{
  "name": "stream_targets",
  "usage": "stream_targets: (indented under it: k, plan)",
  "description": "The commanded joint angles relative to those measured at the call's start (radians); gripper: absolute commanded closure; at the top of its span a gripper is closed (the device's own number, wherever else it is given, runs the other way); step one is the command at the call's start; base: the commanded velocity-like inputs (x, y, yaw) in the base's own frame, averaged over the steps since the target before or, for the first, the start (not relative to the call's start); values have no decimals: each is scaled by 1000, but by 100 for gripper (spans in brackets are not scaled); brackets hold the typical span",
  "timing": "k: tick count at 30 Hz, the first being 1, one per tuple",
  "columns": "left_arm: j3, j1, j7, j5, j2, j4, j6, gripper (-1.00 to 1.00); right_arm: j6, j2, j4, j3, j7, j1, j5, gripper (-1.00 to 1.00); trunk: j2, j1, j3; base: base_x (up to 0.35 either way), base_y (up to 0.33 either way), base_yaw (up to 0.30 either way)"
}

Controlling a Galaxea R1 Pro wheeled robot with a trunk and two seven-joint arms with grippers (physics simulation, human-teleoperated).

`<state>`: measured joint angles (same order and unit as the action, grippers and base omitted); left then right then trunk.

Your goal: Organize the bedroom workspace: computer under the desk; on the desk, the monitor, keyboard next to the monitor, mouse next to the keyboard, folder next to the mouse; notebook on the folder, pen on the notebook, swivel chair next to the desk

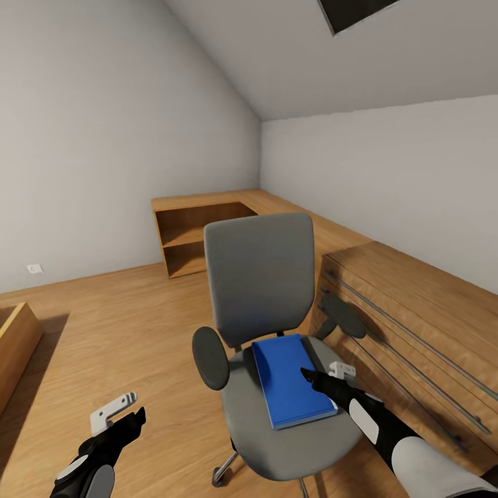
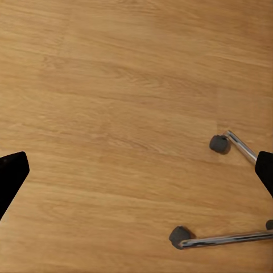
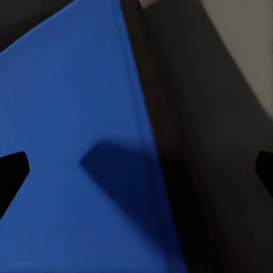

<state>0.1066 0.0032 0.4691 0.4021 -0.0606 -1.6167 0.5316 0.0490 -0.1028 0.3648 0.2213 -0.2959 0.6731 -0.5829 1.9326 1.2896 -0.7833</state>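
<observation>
On the grey padded swivel chair point(image 1: 277, 408) seat lies the flat bright blue folder point(image 1: 290, 379). Right gripper point(image 1: 319, 375) hovers spread over its right edge; left gripper point(image 1: 124, 413) idle, spread, low. Best straddle that edge squarely, then clamp.

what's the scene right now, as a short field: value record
room: attic bedroom, wood floor
swivel chair: beside a wooden dresser
folder: flat on the chair seat
dark strip: shadow along the folder's edge
right gripper: open, over the folder's right edge
left gripper: open, above bare floor by the chair's casters
</observation>
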Motion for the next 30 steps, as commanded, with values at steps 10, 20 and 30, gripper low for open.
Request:
stream_targets:
  k: [10, 20, 30]
  plan:
    - [0, 0, 6, 11, 0, -2, -1, -100, 4, 0, 3, 3, 11, 0, 29, -100, 0, 0, -1, 69, 0, 0]
    - [1, 0, 6, 11, 0, -2, 1, -100, 3, 9, 3, 3, 12, 0, 34, -100, 0, 0, -1, 81, 0, 0]
    - [1, 0, 6, 11, -1, -2, 1, -100, 3, 23, 3, 3, 14, 0, 35, -100, 0, 0, -1, 2, 0, 0]
